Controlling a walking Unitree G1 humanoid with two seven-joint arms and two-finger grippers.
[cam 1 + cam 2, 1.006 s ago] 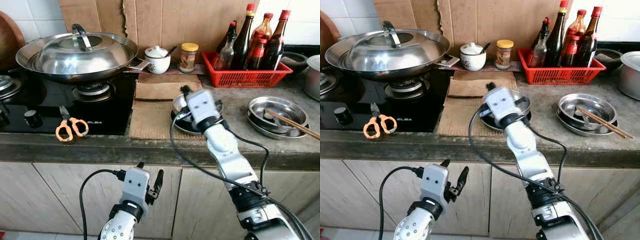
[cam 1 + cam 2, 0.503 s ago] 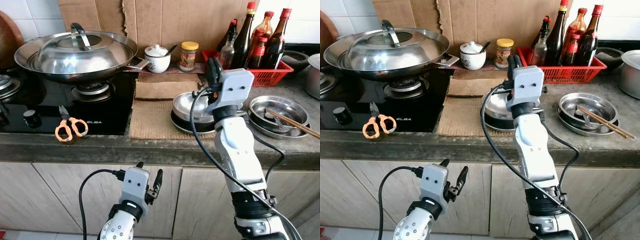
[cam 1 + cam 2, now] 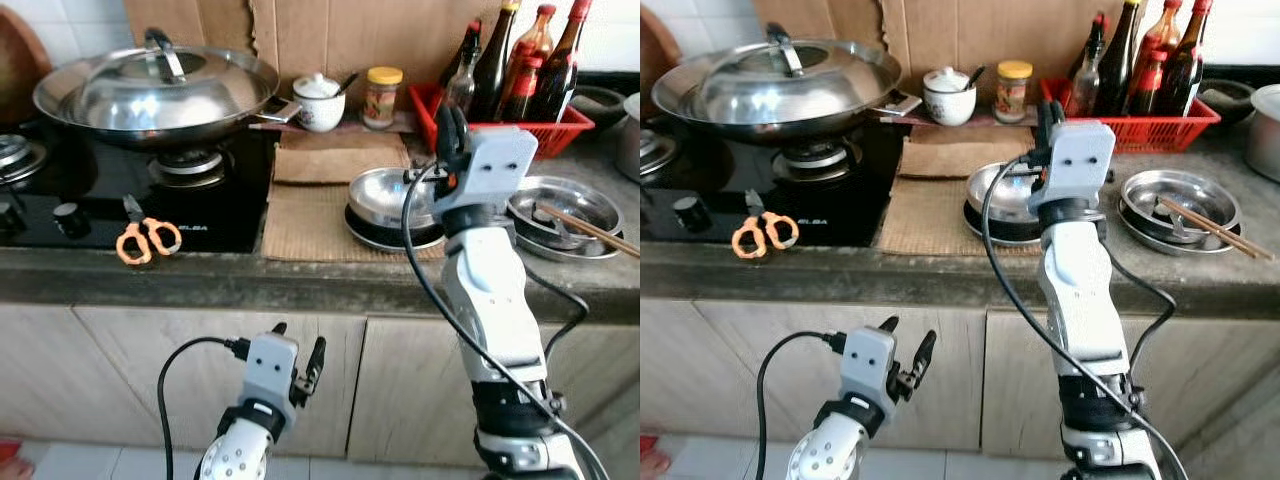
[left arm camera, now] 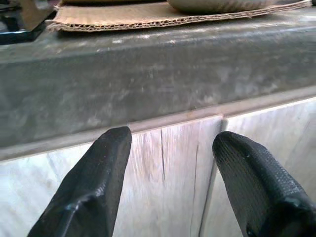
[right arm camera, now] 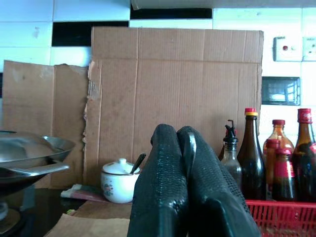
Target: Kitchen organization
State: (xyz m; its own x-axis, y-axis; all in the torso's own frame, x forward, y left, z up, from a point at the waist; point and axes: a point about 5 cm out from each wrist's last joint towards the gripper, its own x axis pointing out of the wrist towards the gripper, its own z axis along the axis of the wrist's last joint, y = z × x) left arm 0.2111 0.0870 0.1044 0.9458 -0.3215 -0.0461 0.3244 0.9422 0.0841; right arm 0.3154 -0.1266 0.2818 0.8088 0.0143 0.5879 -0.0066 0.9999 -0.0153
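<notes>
Bowls, stacked on the table, sat just at 9 o'clock below the raised right hand, fingers pressed together, empty; left hand hung low, fingers apart.

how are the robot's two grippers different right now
The right gripper is raised over the countertop near the steel bowls; the left gripper hangs below the counter edge, facing the cabinet doors. The right's fingers are pressed shut on nothing; the left's fingers are spread open. Both have black textured fingers.
</notes>
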